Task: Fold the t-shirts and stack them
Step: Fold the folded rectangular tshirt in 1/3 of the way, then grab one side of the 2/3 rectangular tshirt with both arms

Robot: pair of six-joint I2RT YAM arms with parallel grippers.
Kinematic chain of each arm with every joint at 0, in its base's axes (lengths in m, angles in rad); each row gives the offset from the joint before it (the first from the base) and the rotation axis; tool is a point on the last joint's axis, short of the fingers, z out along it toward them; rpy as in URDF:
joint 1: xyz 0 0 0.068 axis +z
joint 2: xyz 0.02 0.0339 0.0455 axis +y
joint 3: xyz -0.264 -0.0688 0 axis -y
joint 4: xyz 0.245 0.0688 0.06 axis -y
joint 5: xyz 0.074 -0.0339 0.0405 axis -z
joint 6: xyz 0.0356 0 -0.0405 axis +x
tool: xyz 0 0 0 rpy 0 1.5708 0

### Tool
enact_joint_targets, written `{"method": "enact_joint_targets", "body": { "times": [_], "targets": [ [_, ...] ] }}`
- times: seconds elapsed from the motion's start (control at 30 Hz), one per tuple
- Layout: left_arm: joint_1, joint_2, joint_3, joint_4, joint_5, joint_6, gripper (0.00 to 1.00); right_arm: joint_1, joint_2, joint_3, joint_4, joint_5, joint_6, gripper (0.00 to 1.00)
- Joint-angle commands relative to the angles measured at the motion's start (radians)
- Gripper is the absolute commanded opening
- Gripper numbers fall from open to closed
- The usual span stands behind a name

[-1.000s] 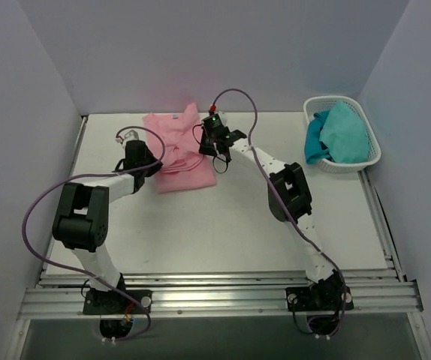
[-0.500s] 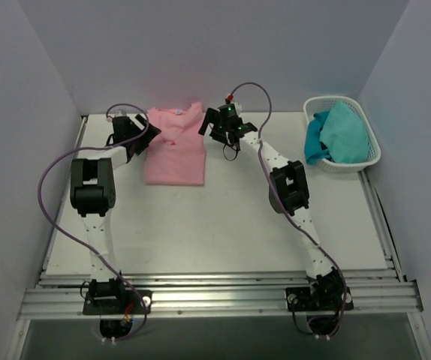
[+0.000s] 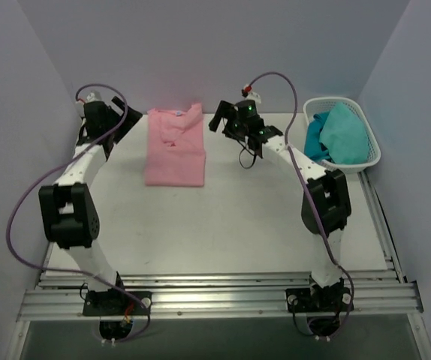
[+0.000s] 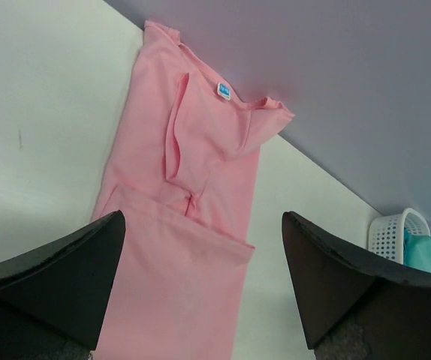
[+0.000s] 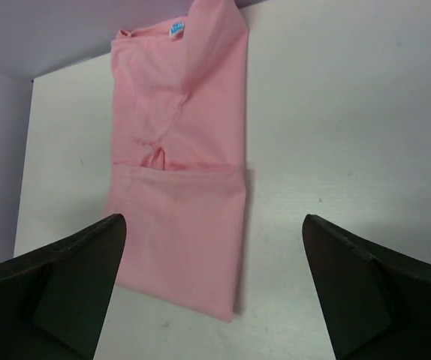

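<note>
One pink t-shirt [image 3: 174,146] lies flat at the back of the table, folded into a narrow strip with its lower part doubled up over itself. Its pale blue neck label [image 4: 224,91] faces up at the far end. My left gripper [image 3: 109,126] hangs open to the left of the shirt, off the cloth. The right gripper [image 3: 221,120] hangs open to its right, also apart from it. In the left wrist view the shirt [image 4: 193,225] shows between the spread fingers of the left gripper [image 4: 202,217]. The right wrist view shows the shirt [image 5: 178,165] below the empty right gripper [image 5: 213,220].
A white lattice basket [image 3: 366,161] stands at the back right with teal cloth [image 3: 343,131] in it. Grey walls close off the back and both sides of the white table [image 3: 223,225]. A metal rail [image 3: 215,296] carries the arm bases along the near edge.
Both grippers were shut at the bunched shirt a second ago; they have opened, let it go and drawn up and outward. The shirt now lies flat in a folded strip.
</note>
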Motion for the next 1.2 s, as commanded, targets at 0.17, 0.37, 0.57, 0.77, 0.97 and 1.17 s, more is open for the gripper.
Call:
{"method": "enact_joint_targets", "body": {
  "times": [0.17,0.37,0.57,0.77,0.97,1.17],
  "targets": [
    [-0.026,-0.319,-0.556,0.092,-0.139,-0.010,0.94,0.010,-0.217,-0.473,0.200,-0.038,0.069,1.00],
    [-0.143,-0.343,-0.667,0.115,-0.240,-0.030,0.95,0.021,-0.221,-0.568,0.265,-0.083,0.098,1.00],
    [-0.178,-0.301,-0.689,0.149,-0.251,-0.060,0.95,0.047,-0.152,-0.557,0.319,-0.123,0.132,0.99],
    [-0.200,-0.319,-0.706,0.114,-0.311,-0.113,0.95,0.128,-0.044,-0.516,0.374,-0.136,0.179,0.99],
    [-0.218,-0.323,-0.723,0.092,-0.381,-0.152,0.95,0.203,0.054,-0.453,0.380,-0.127,0.201,0.98],
    [-0.220,-0.304,-0.761,0.120,-0.407,-0.194,0.95,0.217,0.108,-0.419,0.385,-0.130,0.208,0.96]
  ]
}}
